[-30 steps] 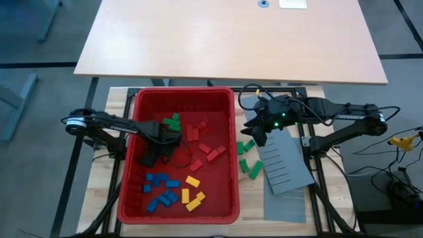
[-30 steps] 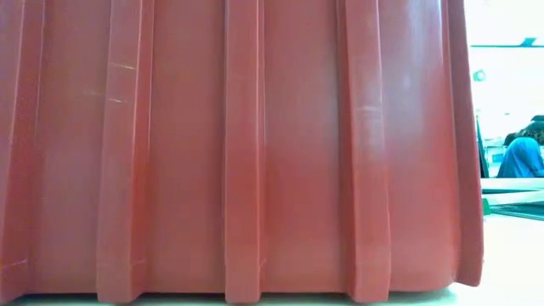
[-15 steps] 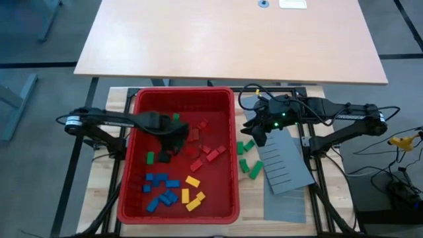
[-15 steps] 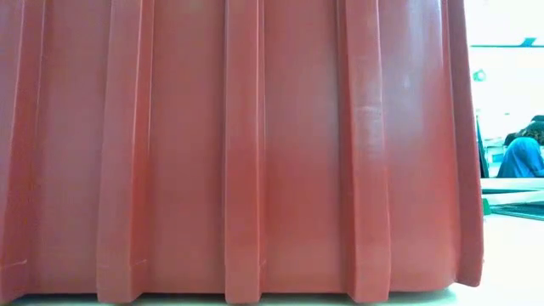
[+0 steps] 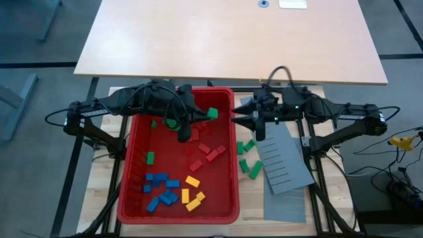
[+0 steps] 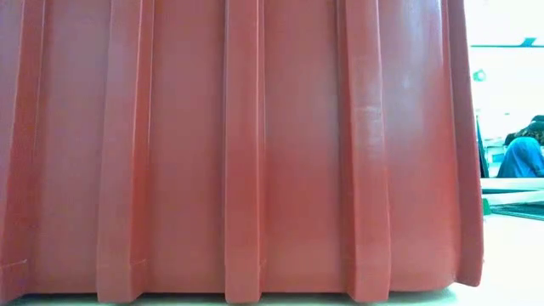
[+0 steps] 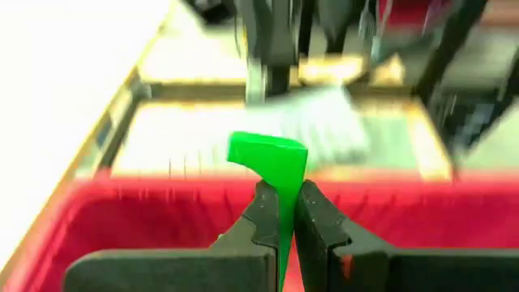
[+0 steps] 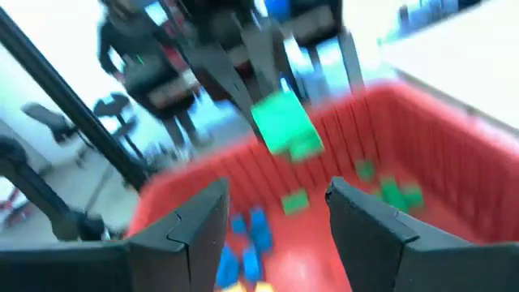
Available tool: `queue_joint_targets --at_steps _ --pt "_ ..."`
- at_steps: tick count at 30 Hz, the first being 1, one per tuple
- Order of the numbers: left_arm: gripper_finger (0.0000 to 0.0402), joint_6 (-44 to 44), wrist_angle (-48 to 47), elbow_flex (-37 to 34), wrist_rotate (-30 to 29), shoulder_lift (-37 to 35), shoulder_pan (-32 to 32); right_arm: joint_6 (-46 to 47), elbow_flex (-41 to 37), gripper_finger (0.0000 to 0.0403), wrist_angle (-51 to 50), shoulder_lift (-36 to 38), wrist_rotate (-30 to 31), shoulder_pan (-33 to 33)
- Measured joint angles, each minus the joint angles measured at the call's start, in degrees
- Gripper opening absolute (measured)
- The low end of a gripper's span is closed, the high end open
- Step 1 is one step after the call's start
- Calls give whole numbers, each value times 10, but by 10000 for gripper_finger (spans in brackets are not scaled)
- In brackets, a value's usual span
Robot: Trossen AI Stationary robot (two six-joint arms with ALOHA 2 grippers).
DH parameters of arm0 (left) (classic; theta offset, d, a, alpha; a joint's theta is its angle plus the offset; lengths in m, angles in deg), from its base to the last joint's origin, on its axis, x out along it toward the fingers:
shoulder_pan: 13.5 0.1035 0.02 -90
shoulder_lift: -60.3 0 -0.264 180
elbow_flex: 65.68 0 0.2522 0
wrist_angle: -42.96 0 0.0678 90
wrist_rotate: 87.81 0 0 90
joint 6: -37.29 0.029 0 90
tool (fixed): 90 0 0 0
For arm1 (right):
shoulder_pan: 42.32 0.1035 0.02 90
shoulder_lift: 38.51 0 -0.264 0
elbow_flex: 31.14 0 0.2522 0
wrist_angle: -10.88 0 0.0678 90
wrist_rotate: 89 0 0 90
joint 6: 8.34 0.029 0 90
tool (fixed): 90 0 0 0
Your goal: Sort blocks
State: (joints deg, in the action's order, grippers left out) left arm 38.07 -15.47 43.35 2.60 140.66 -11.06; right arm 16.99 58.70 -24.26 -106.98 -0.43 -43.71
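The red bin [image 5: 135, 152] holds loose blocks: green ones [image 5: 151, 157], red ones [image 5: 201, 151], blue ones [image 5: 162, 188] and yellow ones [image 5: 192, 193] lying on its floor. More green blocks [image 5: 246, 157] lie on the table to the right of the bin. My left gripper [image 5: 205, 114] is over the bin's far right part, shut on one green block [image 7: 268, 158]. My right gripper [image 8: 280, 215] stands open at the bin's right rim and faces that block [image 8: 284, 122] without touching it. The low view shows mostly the bin's wall [image 6: 255, 153]. My left gripper pinches the green block between its two fingers by one end [image 7: 281, 212]. The rest of the block sticks out past the fingertips. The fingers reach roughly level from the table's left, pointing right. The block is lifted clear above the bin.
A grey slotted panel [image 5: 283, 158] lies on the table right of the bin, under my right arm. A big wooden table [image 5: 231, 39] stands beyond the far edge. A person [image 6: 520, 157] shows in the room at the low view's right.
My left gripper has risen from the bin's floor and gone toward the far right corner of the bin, carrying a green block lifted clear. One green block now lies alone at the bin's left. My right gripper has shifted toward the far edge.
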Motion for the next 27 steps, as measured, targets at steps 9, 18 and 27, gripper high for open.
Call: queue_joint_targets --at_steps 9,18,27 --pt "0 -94 141 -1 24 6 -1 -62 0 225 131 0 46 0" --pt "0 -136 239 -1 51 32 -2 -71 0 249 140 0 45 0" --pt "0 -165 303 -3 81 73 -7 -68 0 238 149 0 44 0"
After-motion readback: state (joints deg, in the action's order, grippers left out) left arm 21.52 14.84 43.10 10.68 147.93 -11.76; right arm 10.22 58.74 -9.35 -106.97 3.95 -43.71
